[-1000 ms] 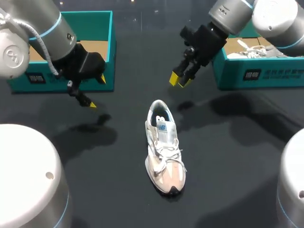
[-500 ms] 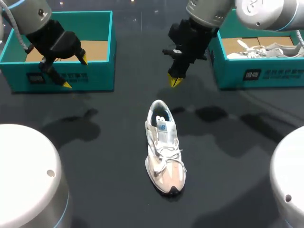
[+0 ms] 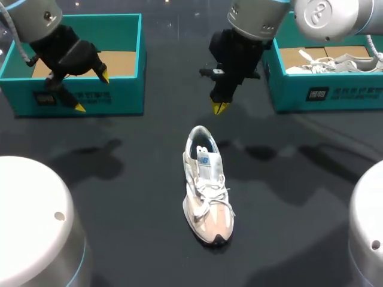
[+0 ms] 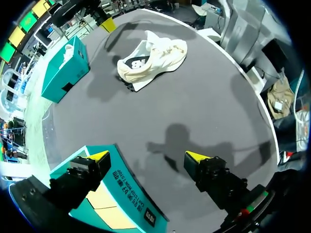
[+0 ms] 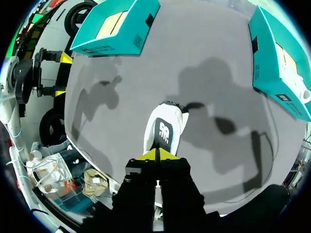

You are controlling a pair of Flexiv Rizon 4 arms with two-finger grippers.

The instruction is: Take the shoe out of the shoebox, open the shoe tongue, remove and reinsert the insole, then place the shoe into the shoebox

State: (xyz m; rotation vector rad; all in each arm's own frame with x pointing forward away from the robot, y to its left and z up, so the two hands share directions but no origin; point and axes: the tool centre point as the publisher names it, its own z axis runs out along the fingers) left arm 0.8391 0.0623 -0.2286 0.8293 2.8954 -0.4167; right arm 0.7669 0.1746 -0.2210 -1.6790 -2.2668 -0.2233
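Head view: the shoe (image 3: pixel 207 185) lies alone on its sole near the middle of the table (image 3: pixel 299 197), toe toward the near edge and laces tied, out of both boxes. The left shoebox (image 3: pixel 122 95) sits at the far-left corner, and the right shoebox (image 3: pixel 323 92), with a second shoe (image 3: pixel 326 63) inside, at the far-right. The right gripper (image 3: pixel 219 108) hangs just beyond the heel with its yellow tips pressed together, holding nothing. The left gripper (image 3: pixel 91 91) hovers over the left shoebox's front wall, spread wide and empty. Left wrist view: the left gripper (image 4: pixel 148 156) spans wide, one finger above the box wall (image 4: pixel 121 194), the shoe (image 4: pixel 153 58) well ahead, so nothing steadies it. Right wrist view: the right gripper (image 5: pixel 156 155) is closed on itself, the shoe (image 5: pixel 165 128) directly ahead. A descent with closed fingers would likely shove or tip the loose shoe rather than catch its tongue.
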